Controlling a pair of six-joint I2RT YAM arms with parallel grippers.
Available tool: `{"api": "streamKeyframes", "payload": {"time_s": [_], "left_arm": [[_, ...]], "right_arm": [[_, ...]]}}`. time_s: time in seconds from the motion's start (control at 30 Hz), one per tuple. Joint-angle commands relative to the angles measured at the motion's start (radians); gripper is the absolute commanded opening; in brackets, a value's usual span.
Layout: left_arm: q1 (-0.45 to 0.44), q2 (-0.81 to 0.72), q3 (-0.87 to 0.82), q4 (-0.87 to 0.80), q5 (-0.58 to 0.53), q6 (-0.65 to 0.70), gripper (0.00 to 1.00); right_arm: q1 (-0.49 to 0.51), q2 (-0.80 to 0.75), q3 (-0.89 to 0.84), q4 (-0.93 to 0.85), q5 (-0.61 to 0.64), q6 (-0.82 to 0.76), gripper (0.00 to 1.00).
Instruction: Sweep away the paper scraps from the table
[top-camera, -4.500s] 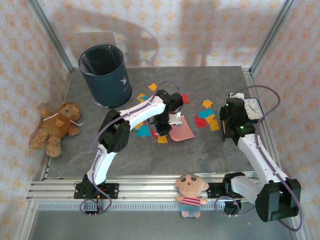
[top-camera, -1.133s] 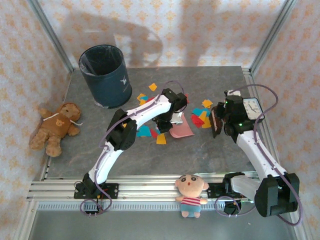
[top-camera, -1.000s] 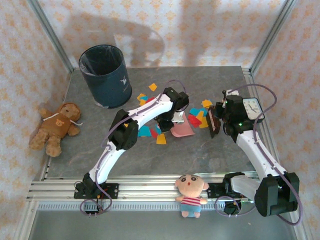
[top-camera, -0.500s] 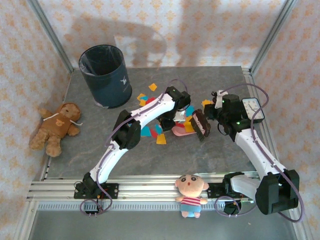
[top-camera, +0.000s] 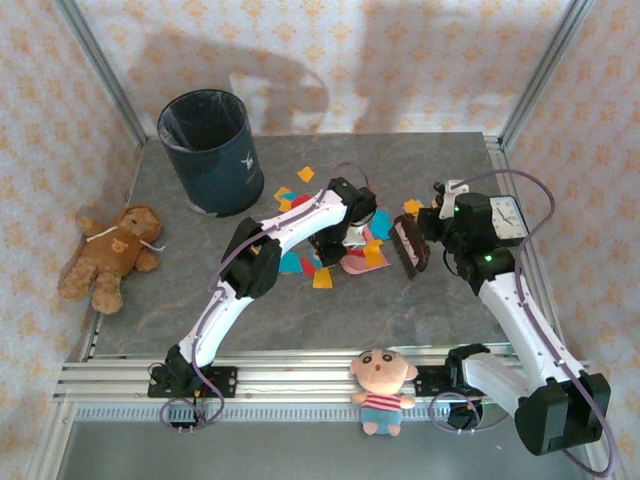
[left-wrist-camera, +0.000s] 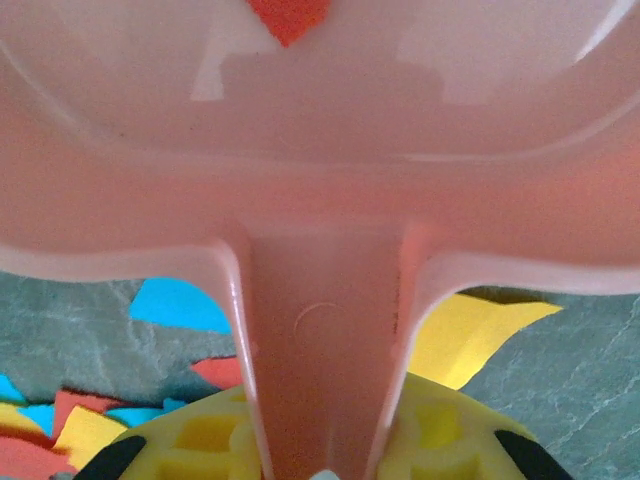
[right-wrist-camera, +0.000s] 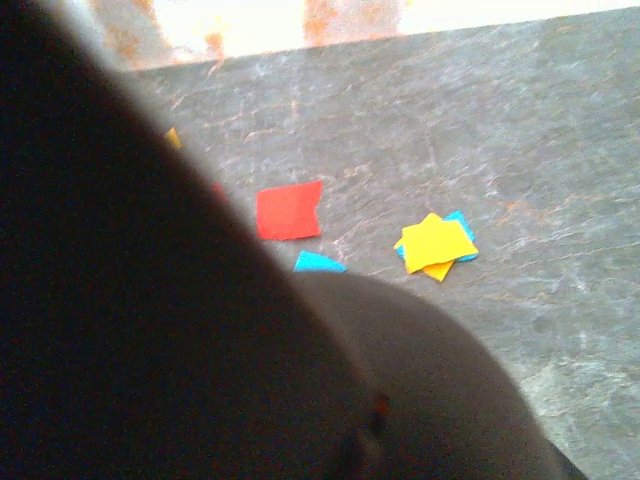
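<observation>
Top external: we look down from above and behind the arm bases towards the far floral-papered wall, distant enough to take in the whole dark grey stone-patterned table
Left wrist: we sit very close and low, looking along the handle of the pink plastic dustpan into its tray, with table showing beneath
Right wrist: we look slantwise down across the tabletop to a wall's foot; a dark blurred mass at the lens covers the left and bottom
Shared: top and left wrist both take in the dustpan; all three catch small coloured paper scraps at mid-table, near the dark bristled brush
</observation>
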Motion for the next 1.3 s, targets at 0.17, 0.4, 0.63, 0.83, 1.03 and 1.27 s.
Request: {"api": "streamKeyframes", "payload": {"time_s": [0.17,0.4,0.63,0.83,1.03,1.27], "left_arm": [[0.037,-0.085,-0.046,0.007,-0.011,-0.045,0.0],[0.045,-0.067,-0.046,0.01,-0.004,-0.045,0.0],[0.047,-0.053,-0.032,0.017,0.012,-0.045,0.0],[0.047,-0.034,-0.014,0.009,0.025,-0.046,0.0],[0.047,-0.022,-0.007,0.02,0.03,-0.049,0.0],[0.047,-0.01,-0.001,0.036,0.036,-0.051,0.0]], "right_arm": [[0.004,0.062,0.044,0.207,0.22,-0.01,0.0],[0.004,0.261,0.139,0.298,0.183,-0.096,0.0],[0.004,0.411,0.245,0.258,0.064,-0.128,0.0],[0.006,0.454,0.253,0.243,0.052,-0.114,0.0],[0.01,0.492,0.26,0.203,0.032,-0.102,0.0],[0.033,0.48,0.274,0.126,-0.073,-0.113,0.0]]}}
